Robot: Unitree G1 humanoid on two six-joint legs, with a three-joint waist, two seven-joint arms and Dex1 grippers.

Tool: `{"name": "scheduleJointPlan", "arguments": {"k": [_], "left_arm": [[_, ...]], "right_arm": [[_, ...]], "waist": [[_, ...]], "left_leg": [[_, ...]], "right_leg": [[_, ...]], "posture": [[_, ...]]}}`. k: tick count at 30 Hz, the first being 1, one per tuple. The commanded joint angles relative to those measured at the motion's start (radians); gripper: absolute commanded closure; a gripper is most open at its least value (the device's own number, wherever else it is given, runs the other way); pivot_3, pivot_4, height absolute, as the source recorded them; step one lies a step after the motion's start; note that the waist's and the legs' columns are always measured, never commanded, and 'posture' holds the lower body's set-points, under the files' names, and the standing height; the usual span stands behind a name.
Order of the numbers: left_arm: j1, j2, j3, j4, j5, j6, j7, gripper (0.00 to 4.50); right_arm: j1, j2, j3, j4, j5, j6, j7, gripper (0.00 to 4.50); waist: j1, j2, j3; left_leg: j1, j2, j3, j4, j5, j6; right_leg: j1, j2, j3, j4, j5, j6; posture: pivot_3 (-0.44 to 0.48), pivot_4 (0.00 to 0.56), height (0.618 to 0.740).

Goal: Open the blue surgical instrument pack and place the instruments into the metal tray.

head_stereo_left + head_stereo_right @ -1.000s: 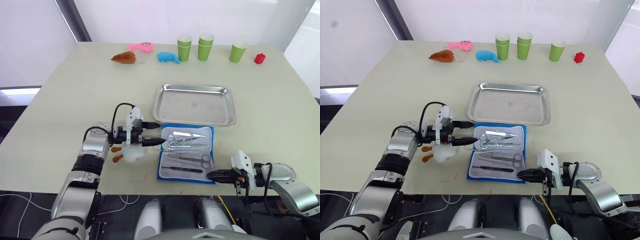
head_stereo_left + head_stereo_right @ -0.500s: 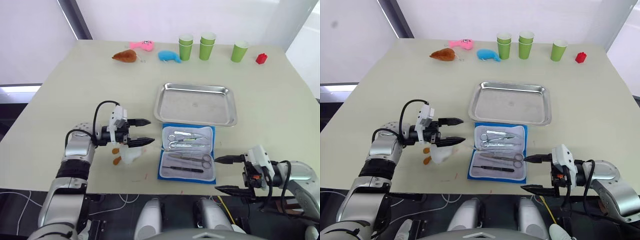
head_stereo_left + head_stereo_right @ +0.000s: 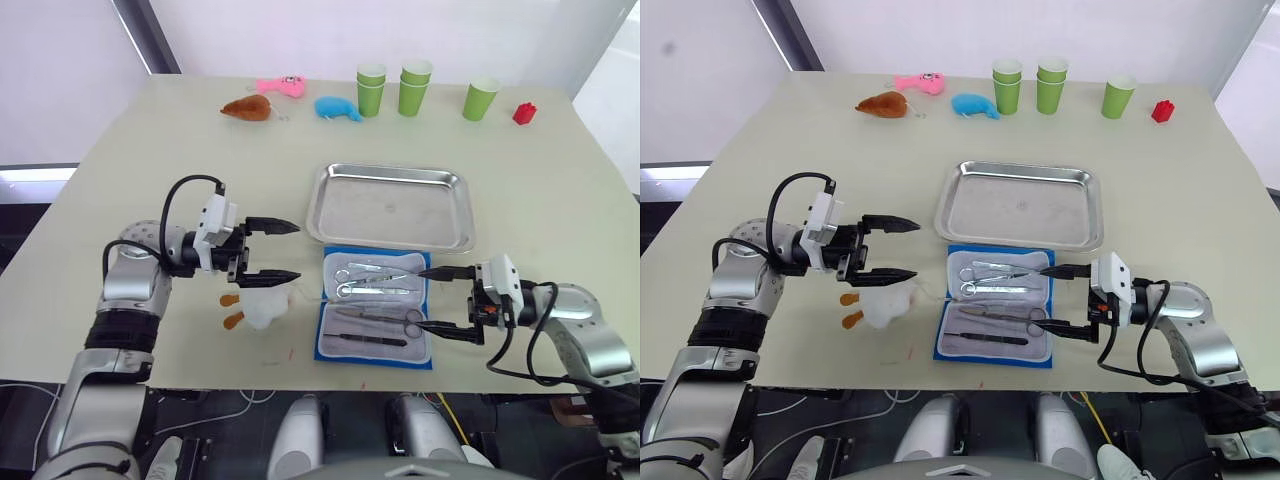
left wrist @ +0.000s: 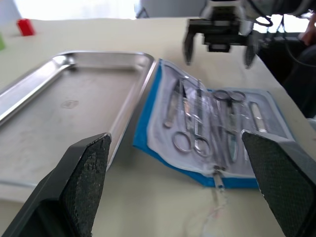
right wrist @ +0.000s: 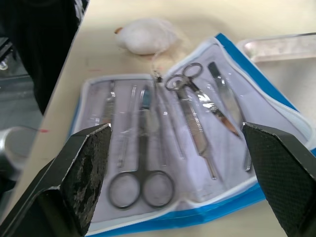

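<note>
A blue surgical instrument pack (image 3: pixel 375 308) lies unfolded on a pale tabletop (image 3: pixel 150 150), its grey-white lining facing up. The instruments (image 5: pixel 187 106), scissors, forceps and tweezers, are still tucked in rows on the lining. Just beyond the pack's far edge sits the metal tray (image 3: pixel 390 208), shiny and bare.

The opening step looks finished; none of the tools has been moved, so the transfer into the tray is what remains. The left pincer (image 3: pixel 275 250) hovers to the left of the pack with its fingers spread wide, holding nothing. The right pincer (image 3: pixel 440 300) hovers at the pack's right edge, also spread wide and empty. The next move probably calls for one pincer to come down over a single thin tool, close on it, and lift it free.

It is hard to tell whether straps or loops hold the tools down. A small white object (image 3: pixel 262 308) with orange bits lies on the tabletop under the left pincer; what it is cannot be made out.
</note>
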Motion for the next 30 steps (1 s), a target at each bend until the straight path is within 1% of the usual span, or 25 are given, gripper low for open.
{"name": "scheduleJointPlan", "arguments": {"k": [1, 8, 10, 12, 20, 25, 30], "left_arm": [[0.025, 0.075, -0.02, -0.116, -0.087, 0.02, -0.05, 0.0], [0.048, 0.204, -0.082, -0.256, -0.229, 0.087, -0.05, 0.0], [0.046, 0.239, -0.112, -0.277, -0.249, 0.067, -0.05, 0.0], [0.04, 0.253, -0.121, -0.295, -0.271, 0.071, -0.05, 0.0], [0.036, 0.238, -0.123, -0.318, -0.287, 0.099, -0.05, 0.0], [0.036, 0.232, -0.128, -0.303, -0.272, 0.093, -0.05, 0.0], [0.036, 0.215, -0.127, -0.29, -0.255, 0.097, -0.05, 0.0]], "right_arm": [[-0.026, 0.027, 0.009, 0.039, -0.02, -0.057, 0.004, 0.12], [-0.032, 0.058, 0.023, 0.111, -0.045, -0.094, 0.019, 0.12], [-0.033, 0.063, 0.029, 0.128, -0.051, -0.105, 0.021, 0.12], [-0.034, 0.063, 0.038, 0.148, -0.066, -0.126, 0.024, 0.12], [-0.034, 0.082, 0.052, 0.206, -0.1, -0.158, 0.015, 0.12], [-0.034, 0.066, 0.081, 0.244, -0.155, -0.137, -0.003, 0.12], [-0.024, 0.053, 0.113, 0.262, -0.186, -0.073, -0.017, 0.12]], "waist": [[-0.001, 0.001, 0.0], [0.003, 0.002, 0.001], [0.002, 0.002, 0.002], [0.001, 0.003, 0.002], [0.001, 0.003, 0.002], [0.001, 0.003, 0.002], [0.001, 0.003, 0.001]], "left_leg": [[0.0, 0.0, 0.0, 0.0, 0.0, 0.0], [-0.001, 0.0, 0.001, 0.0, 0.0, 0.0], [-0.001, 0.0, 0.001, 0.0, 0.0, 0.0], [-0.001, 0.0, 0.002, 0.0, 0.0, 0.0], [-0.001, 0.0, 0.003, 0.0, 0.0, 0.0], [-0.001, 0.0, 0.003, 0.0, 0.0, 0.0], [0.002, 0.0, 0.003, 0.0, 0.0, 0.0]], "right_leg": [[0.0, 0.0, 0.0, 0.0, 0.0, 0.0], [-0.001, -0.001, 0.0, 0.0, 0.0, 0.0], [-0.001, 0.0, 0.0, 0.0, 0.0, 0.0], [-0.001, 0.0, 0.0, 0.001, 0.0, 0.0], [-0.001, 0.0, 0.0, 0.001, 0.0, 0.0], [-0.001, 0.0, 0.0, 0.001, 0.0, 0.0], [0.0, 0.0, 0.0, 0.001, 0.0, 0.0]], "posture": [[0.0, 0.15, 0.74], [0.0, 0.15, 0.74], [0.0, 0.15, 0.74], [0.0, 0.15, 0.74], [0.0, 0.15, 0.74], [0.0, 0.15, 0.74], [0.0, 0.15, 0.74]]}}
